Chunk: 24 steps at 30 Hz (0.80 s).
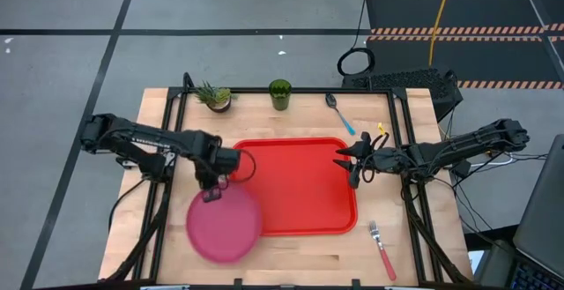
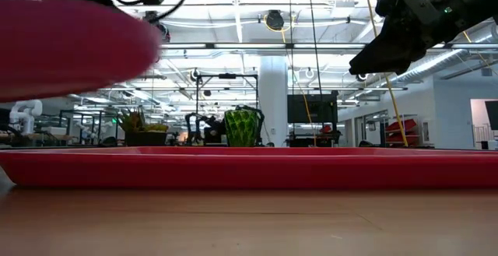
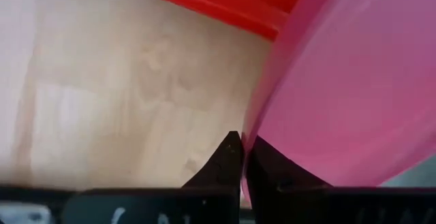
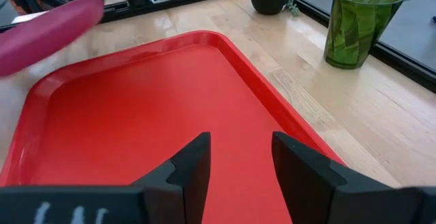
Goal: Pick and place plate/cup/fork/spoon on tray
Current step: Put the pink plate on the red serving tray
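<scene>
The left end effector [image 1: 214, 184] is clamped on the rim of the plate [image 1: 225, 224], holding it tilted above the counter [image 1: 300, 248] beside the tray [image 1: 304, 184]. The right end effector [image 4: 240, 157] hovers over the tray, fingers apart. Such a thin edge grip could let the plate slip or catch the tray's raised rim.

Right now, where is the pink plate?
In the high view the plate is at the tray's near-left corner, overlapping its rim, held off the table by the left gripper, which is clamped on the plate's edge.
</scene>
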Available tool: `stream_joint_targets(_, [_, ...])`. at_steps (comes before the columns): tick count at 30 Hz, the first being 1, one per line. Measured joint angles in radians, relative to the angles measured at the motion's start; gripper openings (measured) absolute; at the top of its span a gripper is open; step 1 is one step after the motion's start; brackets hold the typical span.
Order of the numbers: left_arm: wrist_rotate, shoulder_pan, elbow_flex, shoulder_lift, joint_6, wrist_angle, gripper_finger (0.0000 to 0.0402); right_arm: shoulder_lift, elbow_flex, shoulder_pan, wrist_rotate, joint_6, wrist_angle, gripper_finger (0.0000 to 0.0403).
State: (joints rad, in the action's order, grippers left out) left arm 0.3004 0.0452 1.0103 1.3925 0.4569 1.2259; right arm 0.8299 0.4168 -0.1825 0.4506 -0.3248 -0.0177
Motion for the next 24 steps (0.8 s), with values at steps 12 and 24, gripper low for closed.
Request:
stream_joint_targets(12, [0.126, -0.174, 0.000, 0.000, 0.331, -0.241, 0.0005, -0.001, 0.000, 0.000, -0.001, -0.002, -0.032, 0.0148])
stream_joint_targets(24, [0.151, -0.157, 0.001, 0.048, 0.758, -0.457, 0.0005, -0.004, 0.000, 0.000, -0.009, 0.101, 0.005, 0.0148])
